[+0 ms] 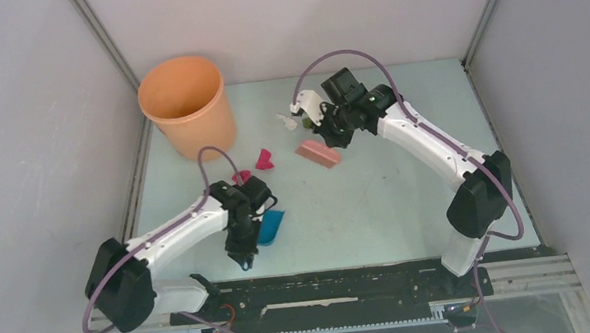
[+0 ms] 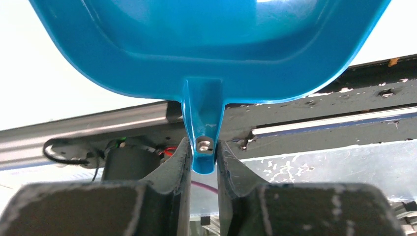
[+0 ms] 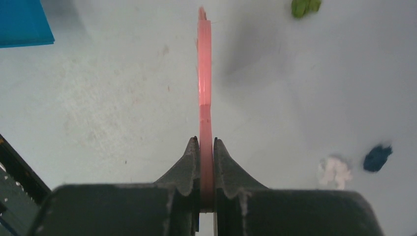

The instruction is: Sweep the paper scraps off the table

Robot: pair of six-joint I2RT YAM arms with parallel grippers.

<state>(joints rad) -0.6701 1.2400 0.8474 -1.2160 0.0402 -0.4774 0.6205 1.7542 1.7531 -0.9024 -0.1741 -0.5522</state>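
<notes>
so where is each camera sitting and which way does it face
Top external: above and behind the arm bases, looking down at the table; both arms show whole.
Left wrist: on the left arm, facing the near-edge rail; the left gripper pinches the blue dustpan by its handle.
Right wrist: on the right arm, looking down along the pink brush clamped in the right gripper.
Shared: top and right wrist both show brush, dustpan and paper scraps.

The pale green surface (image 1: 378, 199) carries an orange bucket (image 1: 186, 105) in its far left corner. Magenta paper scraps (image 1: 264, 160) lie near the bucket. Near the far edge, a white scrap (image 3: 335, 171) lies just beside a dark blue scrap (image 3: 377, 157), and a green scrap (image 3: 305, 7) lies apart from them.
</notes>
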